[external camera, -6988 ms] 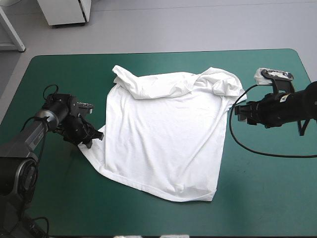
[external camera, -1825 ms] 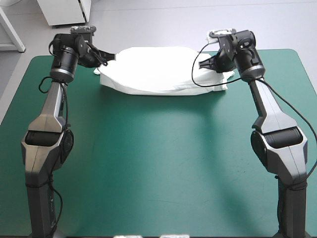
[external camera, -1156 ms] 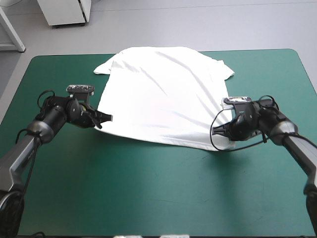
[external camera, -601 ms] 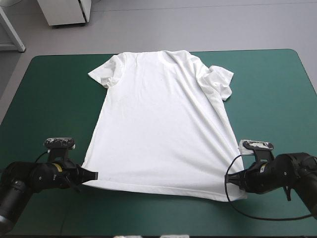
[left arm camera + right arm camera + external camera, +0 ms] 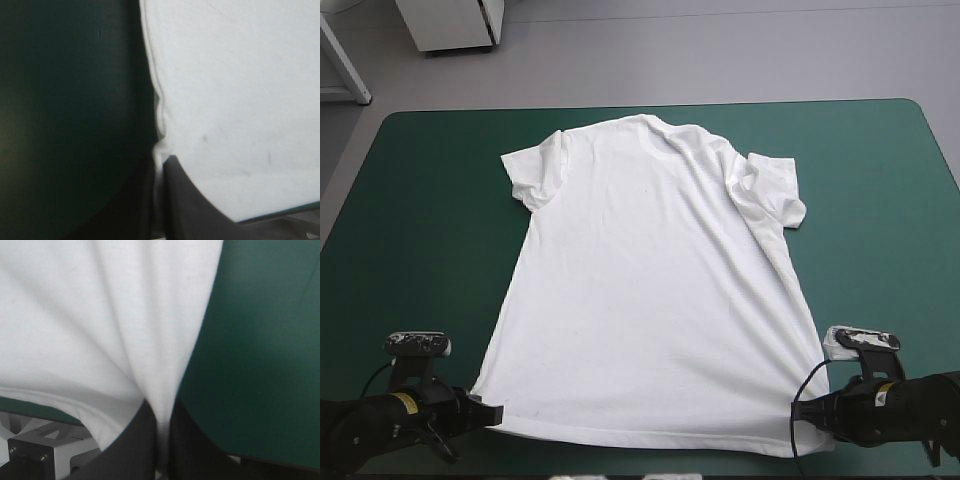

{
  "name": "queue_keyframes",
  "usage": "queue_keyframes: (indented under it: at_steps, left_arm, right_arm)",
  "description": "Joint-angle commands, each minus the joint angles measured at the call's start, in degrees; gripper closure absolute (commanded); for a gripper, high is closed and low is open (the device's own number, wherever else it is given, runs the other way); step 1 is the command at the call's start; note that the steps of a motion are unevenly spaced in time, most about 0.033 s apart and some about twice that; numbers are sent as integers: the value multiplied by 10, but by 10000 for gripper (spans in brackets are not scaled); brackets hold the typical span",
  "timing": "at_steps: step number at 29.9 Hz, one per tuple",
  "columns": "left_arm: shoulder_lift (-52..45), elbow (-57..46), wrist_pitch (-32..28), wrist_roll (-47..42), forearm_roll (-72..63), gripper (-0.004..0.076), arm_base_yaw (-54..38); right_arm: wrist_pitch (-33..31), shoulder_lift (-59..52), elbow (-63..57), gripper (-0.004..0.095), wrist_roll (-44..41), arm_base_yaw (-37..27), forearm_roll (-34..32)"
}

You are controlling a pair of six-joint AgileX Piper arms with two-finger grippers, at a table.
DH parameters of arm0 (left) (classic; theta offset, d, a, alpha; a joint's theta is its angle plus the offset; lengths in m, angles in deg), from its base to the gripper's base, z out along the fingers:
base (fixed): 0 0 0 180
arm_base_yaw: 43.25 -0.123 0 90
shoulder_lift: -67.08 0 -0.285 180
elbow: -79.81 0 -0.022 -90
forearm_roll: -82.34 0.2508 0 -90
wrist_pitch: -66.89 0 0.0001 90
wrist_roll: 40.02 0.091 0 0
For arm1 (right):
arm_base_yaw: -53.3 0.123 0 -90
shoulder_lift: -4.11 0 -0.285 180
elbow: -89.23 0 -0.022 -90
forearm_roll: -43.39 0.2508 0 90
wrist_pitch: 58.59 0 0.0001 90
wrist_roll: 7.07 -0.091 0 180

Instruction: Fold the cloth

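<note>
At the frame's lower left, my left claw (image 5: 485, 412) pinches one hem corner of the T-shirt (image 5: 650, 290), spread flat on the table (image 5: 420, 200). At lower right, the right claw (image 5: 807, 412) pinches the other. The rumpled sleeve (image 5: 770, 190) at upper right could crease into my fold.

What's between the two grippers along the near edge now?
Only the T-shirt: its bottom hem runs from the left gripper to the right gripper, each shut on a corner, per the high view.
</note>
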Motion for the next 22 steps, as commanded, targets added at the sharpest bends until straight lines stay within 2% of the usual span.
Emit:
queue_keyframes:
  at_steps: [1, 4, 7, 9, 10, 12, 16, 19, 22]
  left_arm:
    - [-2, 14, -13, 0, -8, 705, 3]
    - [-2, 14, -17, -2, -8, 579, 3]
    - [-2, 14, -10, -2, -9, 345, 3]
    - [-2, 21, 7, -2, -9, 202, 3]
    - [-2, 31, 15, -2, -11, 156, 3]
    - [-2, 57, 24, -3, -11, 134, 3]
    - [5, 138, 16, -9, 20, 179, 3]
    - [39, 204, 20, -10, 45, 223, 3]
    - [94, 272, 26, 6, 59, 231, 3]
  right_arm:
    - [8, -1, 14, 809, 9, -4, 25]
    - [7, -1, 14, 579, 9, -4, 31]
    - [-1, -1, 14, 341, 2, -4, 43]
    - [-7, -1, 23, 295, 1, -4, 44]
    - [-12, -1, 32, 301, 1, -4, 42]
    - [-15, -1, 60, 329, 0, -4, 36]
    - [-15, 0, 148, 399, -4, -4, -10]
    - [-15, 6, 223, 400, -11, -4, -62]
    - [-15, 25, 300, 401, -14, -4, -89]
